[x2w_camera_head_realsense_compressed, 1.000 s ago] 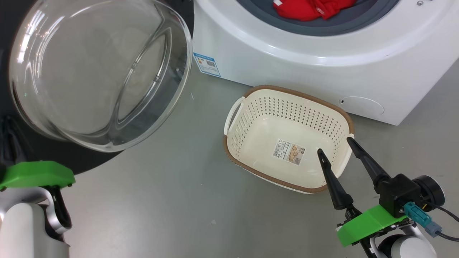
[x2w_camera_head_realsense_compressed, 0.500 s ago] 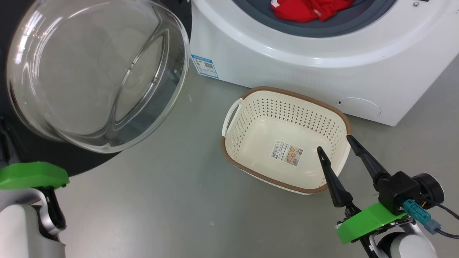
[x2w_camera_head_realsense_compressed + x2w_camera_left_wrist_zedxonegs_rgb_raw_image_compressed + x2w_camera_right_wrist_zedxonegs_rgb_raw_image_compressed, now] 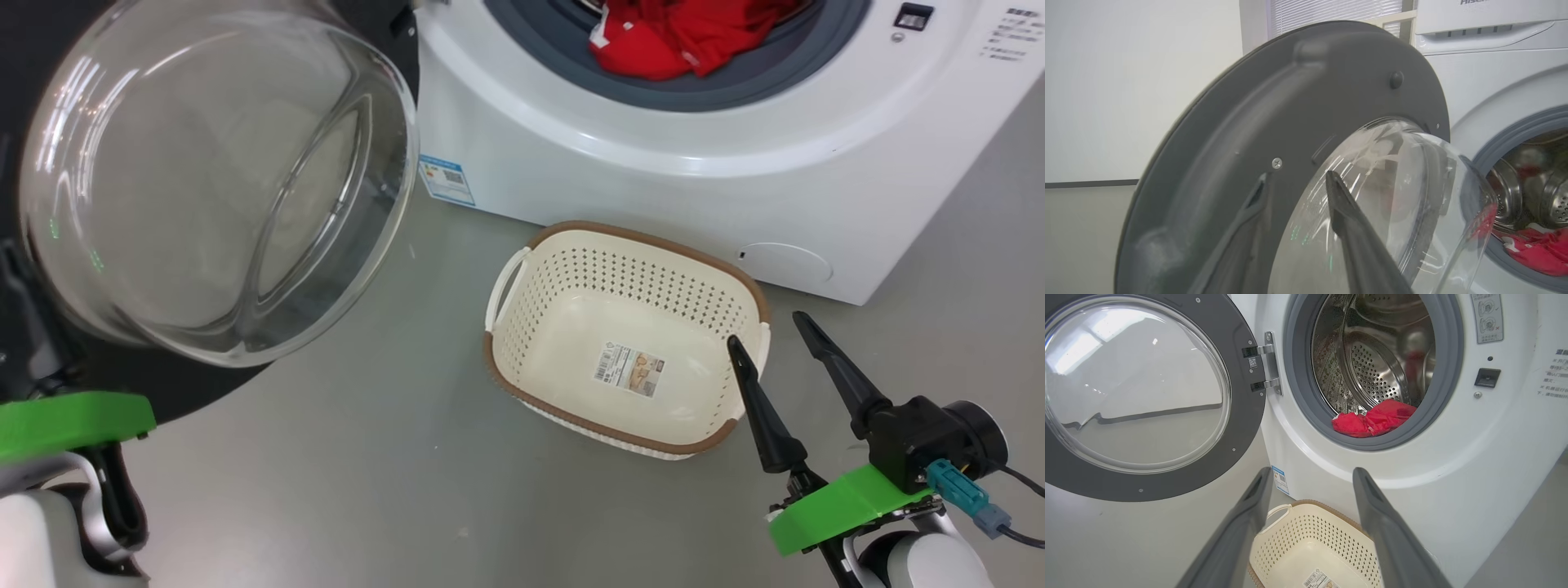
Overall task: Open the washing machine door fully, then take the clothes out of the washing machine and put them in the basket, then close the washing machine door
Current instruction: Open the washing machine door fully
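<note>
Basket [image 3: 620, 269] lengthwise along washing machine [image 3: 653, 188] front

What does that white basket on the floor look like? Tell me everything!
The cream-white rectangular plastic basket has walls full of little holes, a brown woven-look rim, a white loop handle at each short end, and a small paper label stuck on its bottom inside. It is empty and stands upright on the grey floor, close in front of the big white washing machine; whether the two touch is hard to tell.
</note>
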